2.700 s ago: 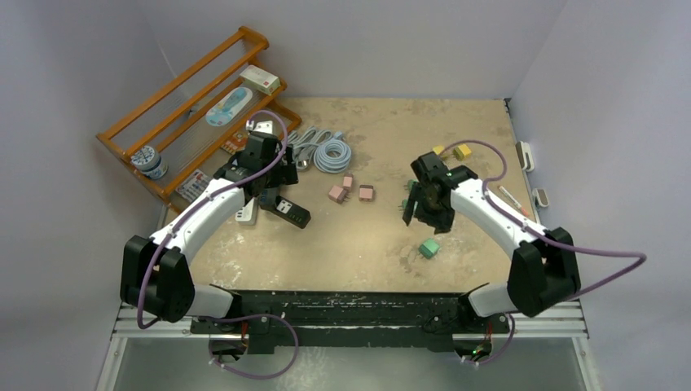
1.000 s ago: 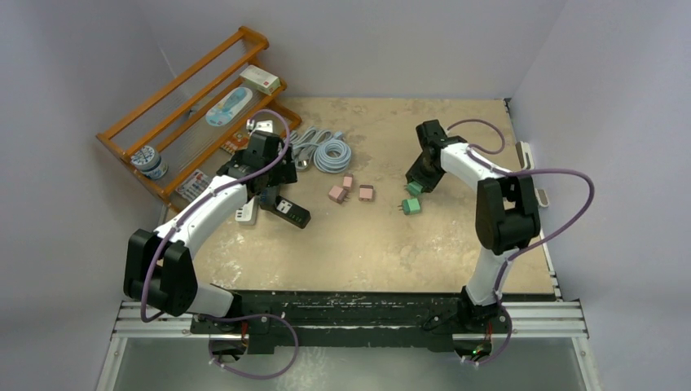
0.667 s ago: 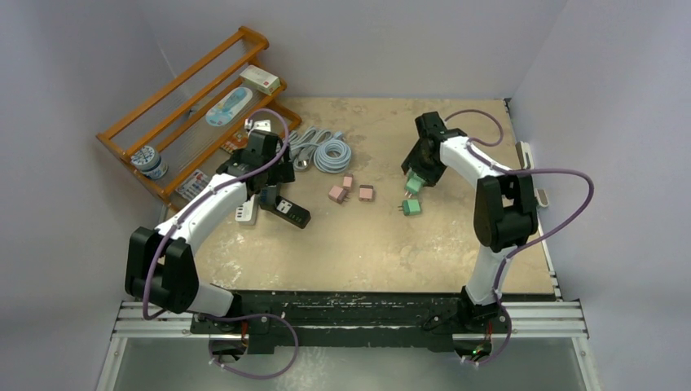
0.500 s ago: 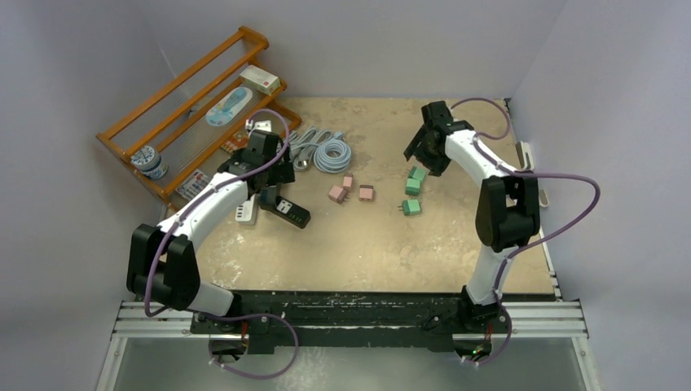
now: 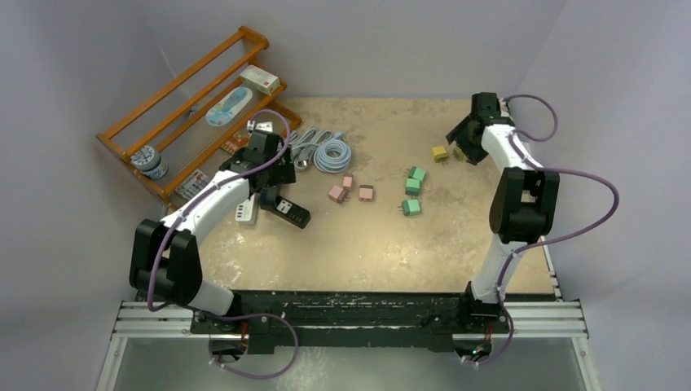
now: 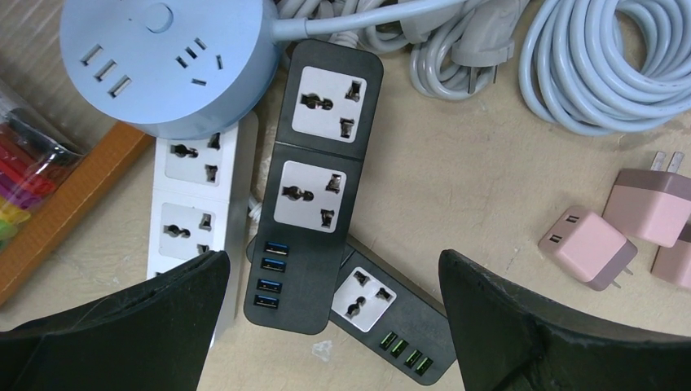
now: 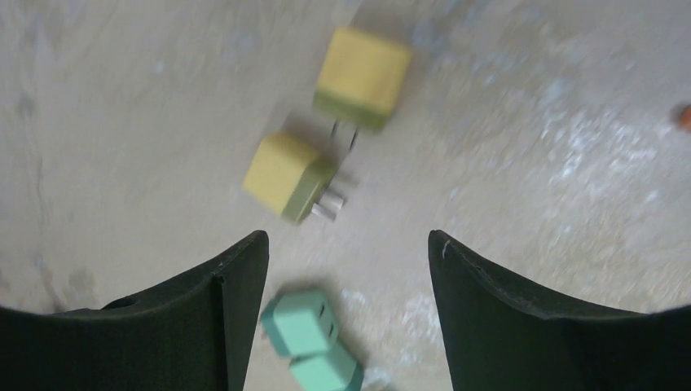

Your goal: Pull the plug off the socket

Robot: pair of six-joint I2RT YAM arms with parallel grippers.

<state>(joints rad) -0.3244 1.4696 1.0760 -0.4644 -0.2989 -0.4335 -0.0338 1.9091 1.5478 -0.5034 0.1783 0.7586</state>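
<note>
My left gripper (image 6: 332, 261) is open and empty, hovering over a stack of power strips (image 5: 269, 192). Below it a black strip with blue USB ports (image 6: 314, 187) lies across a black strip with green USB ports (image 6: 391, 322), beside a white strip (image 6: 191, 187) and a round blue socket hub (image 6: 167, 57). Every socket I see is empty. My right gripper (image 7: 348, 238) is open and empty at the back right (image 5: 461, 145), above two yellow plugs (image 7: 289, 175) lying loose. Two green plugs (image 7: 301, 322) lie between its fingers, further down.
Three green plugs (image 5: 412, 186) and three pink plugs (image 5: 336, 194) lie loose mid-table. Grey coiled cables (image 5: 332, 153) lie behind the strips. A wooden rack (image 5: 195, 106) with small items stands at the back left. Walls close in on both sides.
My right gripper carried a green plug to the other green ones, let it go, then swung to the back right over the yellow plugs. The left arm has barely moved.
</note>
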